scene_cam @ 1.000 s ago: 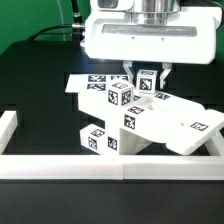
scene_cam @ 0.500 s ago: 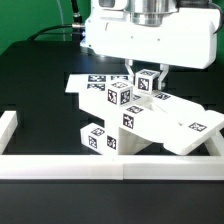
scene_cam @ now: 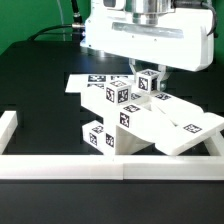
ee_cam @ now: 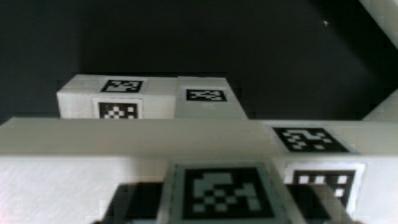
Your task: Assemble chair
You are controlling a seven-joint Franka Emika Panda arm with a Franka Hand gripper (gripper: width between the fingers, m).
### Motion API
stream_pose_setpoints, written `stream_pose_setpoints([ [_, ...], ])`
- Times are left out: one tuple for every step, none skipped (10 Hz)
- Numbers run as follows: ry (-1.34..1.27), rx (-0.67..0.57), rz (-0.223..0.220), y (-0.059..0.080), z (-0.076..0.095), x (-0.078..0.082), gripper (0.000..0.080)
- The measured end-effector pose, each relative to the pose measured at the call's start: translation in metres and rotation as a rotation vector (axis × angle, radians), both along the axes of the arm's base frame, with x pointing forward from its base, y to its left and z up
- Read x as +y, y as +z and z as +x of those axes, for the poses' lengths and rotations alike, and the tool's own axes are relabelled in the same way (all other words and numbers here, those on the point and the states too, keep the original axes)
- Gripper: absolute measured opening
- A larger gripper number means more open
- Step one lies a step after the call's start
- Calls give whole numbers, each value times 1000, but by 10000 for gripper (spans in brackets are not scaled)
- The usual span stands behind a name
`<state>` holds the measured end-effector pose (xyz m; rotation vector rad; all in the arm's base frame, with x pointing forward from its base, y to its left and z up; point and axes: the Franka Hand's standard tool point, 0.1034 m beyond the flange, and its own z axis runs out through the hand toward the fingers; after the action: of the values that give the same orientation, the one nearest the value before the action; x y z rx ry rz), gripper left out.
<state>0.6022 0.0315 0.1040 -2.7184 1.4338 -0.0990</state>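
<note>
Black table (scene_cam: 40, 75), one chair (scene_cam: 130, 118)

The chair (scene_cam: 135, 120) sits behind the border rail (scene_cam: 105, 167), on the black table.

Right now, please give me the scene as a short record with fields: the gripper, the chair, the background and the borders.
gripper: gripper shut on a tagged white piece at the top of the chair
chair: white chair, blocky parts with black-and-white tags, lying tilted on the black table
behind chair: marker board, flat
borders: white rails along the front and sides
</note>
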Motion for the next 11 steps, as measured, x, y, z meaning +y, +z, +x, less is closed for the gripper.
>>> stream_pose_setpoints([
  [-48,1,7,0,0,1,269],
  [-78,2,10,0,0,1,269],
  [-128,3,20,0,0,2,269],
  [-106,2,18,0,0,2,346],
  [-80,6,17,0,-1,2,346],
  [-73,13,17,-1,-1,3,482],
  [-53,17,17,0,-1,3,617],
  [38,20,6,1,-1,4,639],
  [135,18,-5,1,-1,4,639],
  [225,15,-12,1,-1,3,648],
  [308,13,-19,1,-1,3,648],
])
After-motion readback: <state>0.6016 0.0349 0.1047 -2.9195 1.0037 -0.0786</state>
